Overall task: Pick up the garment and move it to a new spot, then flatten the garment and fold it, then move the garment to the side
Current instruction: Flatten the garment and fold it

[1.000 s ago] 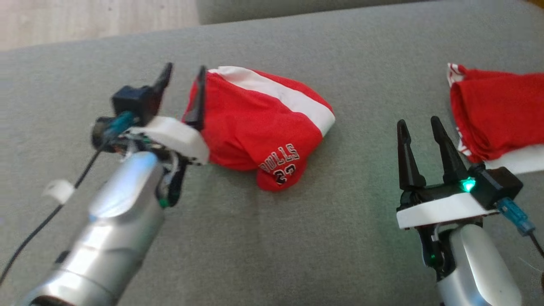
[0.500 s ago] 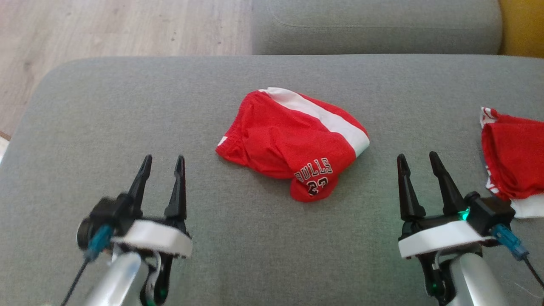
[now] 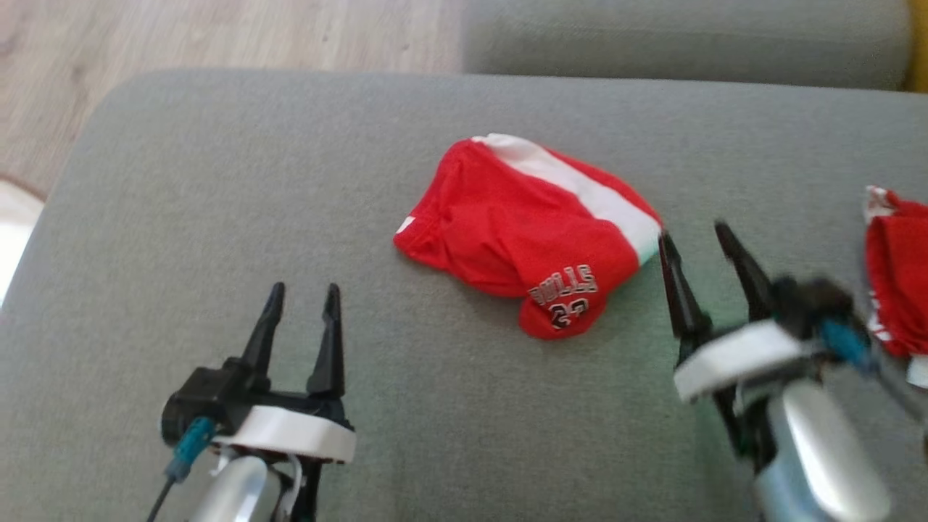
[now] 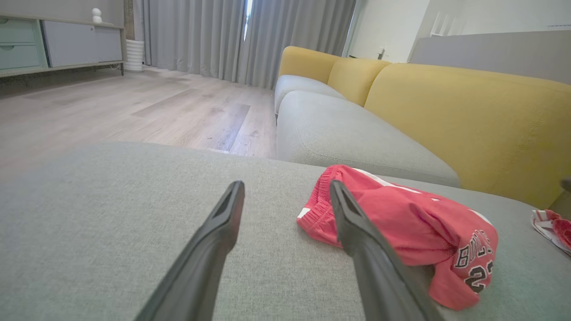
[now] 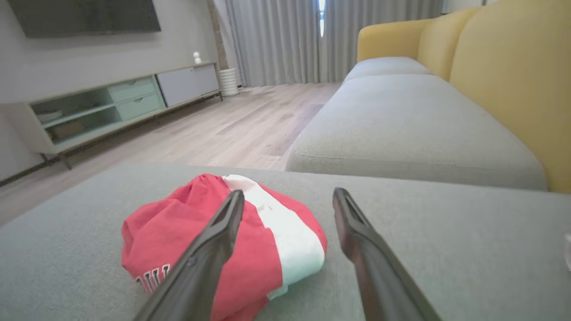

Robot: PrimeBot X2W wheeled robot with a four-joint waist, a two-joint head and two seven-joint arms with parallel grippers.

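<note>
A wide grey cushion (image 3: pixel 181 217) forms the work surface. A pale wooden floor (image 3: pixel 217 36) lies beyond its far edge, and the wrist views show a sofa (image 4: pixel 446 102) with grey seats and yellow backs, grey curtains (image 4: pixel 200 35) and a low cabinet (image 5: pixel 111 102) along the wall. The garment (image 3: pixel 507 232), red with a broad white band and the lettering BULLS 23, lies in a loose, rumpled bundle near the middle of the cushion, held by nothing. The left gripper (image 3: pixel 304 288) stands at the lower left of the head view, well apart from the garment, its two dark fingers spread and empty. In its own wrist view the garment's elastic hem lies beyond the right-hand finger. The right gripper (image 3: pixel 692 232), blurred in the head view, stands just beside the garment's white-banded end, its fingers likewise parted with nothing between them. Whether the nearer fingertip touches the cloth cannot be told. In the right wrist view the garment lies behind the left-hand finger, to the left of the gap. A second red cloth (image 3: pixel 895 283) lies on the cushion at the right edge of the head view, apart from the garment.
</note>
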